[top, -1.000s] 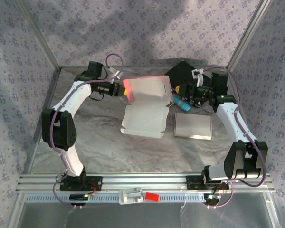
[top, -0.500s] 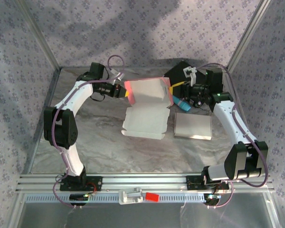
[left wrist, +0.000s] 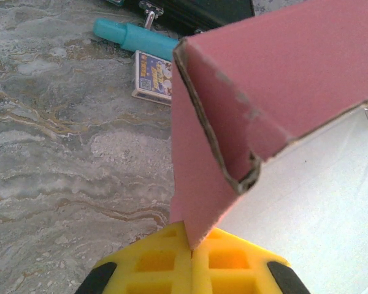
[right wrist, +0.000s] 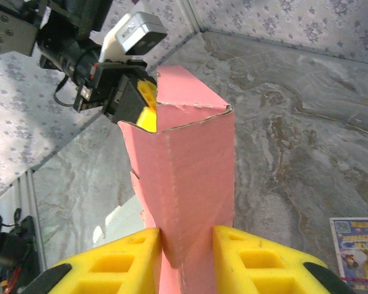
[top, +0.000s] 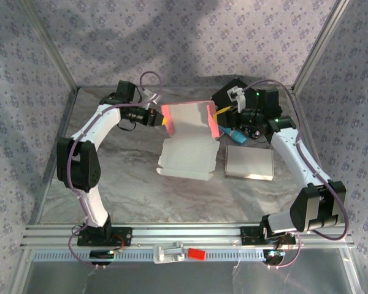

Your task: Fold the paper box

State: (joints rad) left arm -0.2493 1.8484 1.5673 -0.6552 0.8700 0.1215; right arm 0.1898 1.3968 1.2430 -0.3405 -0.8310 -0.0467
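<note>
Inside a robotics lab test cell: patterned cloth walls [top: 190, 43], aluminium frame rails [top: 190, 231], robot arms [top: 80, 165] bolted at a marbled table [top: 141, 196].

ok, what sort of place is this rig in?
Likely a lab robot cell: patterned fabric walls on an aluminium frame, a marble-print tabletop, and an extrusion rail along the near edge.

Paper box [top: 185, 147] between left hand [top: 165, 119] and right hand [top: 216, 116], flat packet [top: 249, 163] beside it.
</note>
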